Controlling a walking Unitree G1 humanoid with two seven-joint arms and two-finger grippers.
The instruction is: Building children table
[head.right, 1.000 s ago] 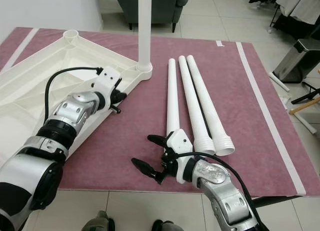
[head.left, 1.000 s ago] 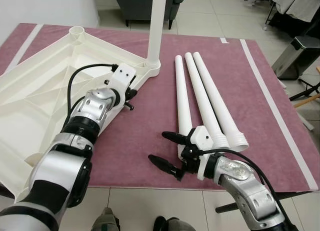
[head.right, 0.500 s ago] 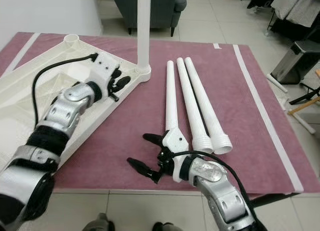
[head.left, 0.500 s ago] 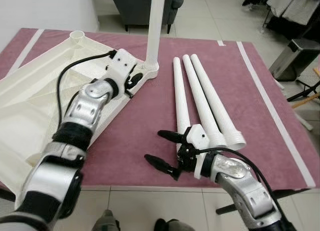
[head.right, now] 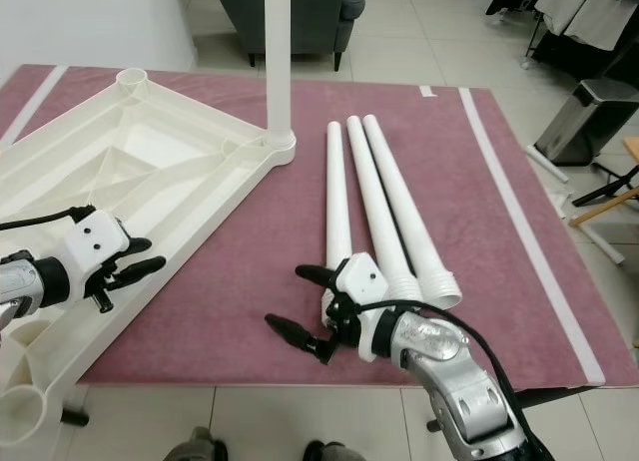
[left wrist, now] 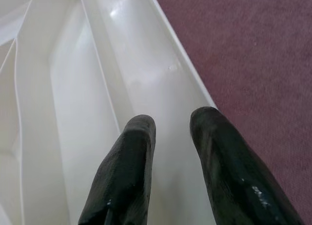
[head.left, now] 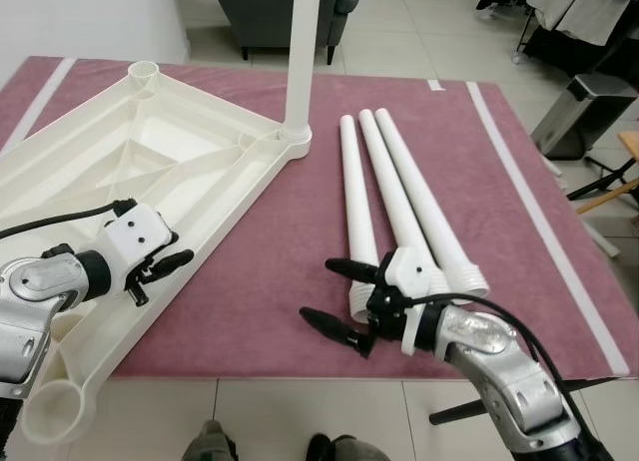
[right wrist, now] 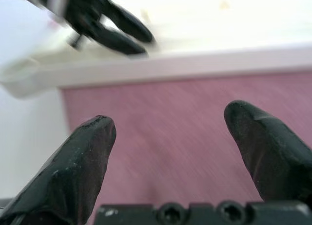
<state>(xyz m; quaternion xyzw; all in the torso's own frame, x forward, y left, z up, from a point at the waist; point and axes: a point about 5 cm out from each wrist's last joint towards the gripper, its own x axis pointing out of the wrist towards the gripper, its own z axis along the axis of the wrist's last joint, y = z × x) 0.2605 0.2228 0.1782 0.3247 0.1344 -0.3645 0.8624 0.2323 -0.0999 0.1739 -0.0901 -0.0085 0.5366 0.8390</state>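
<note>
One end effector (head.left: 160, 271) — now nearer

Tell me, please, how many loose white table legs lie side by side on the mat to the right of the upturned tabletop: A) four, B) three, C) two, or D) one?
B: three loose white legs lie side by side on the purple mat, while a fourth leg already stands upright in a corner socket of the tabletop.
</note>
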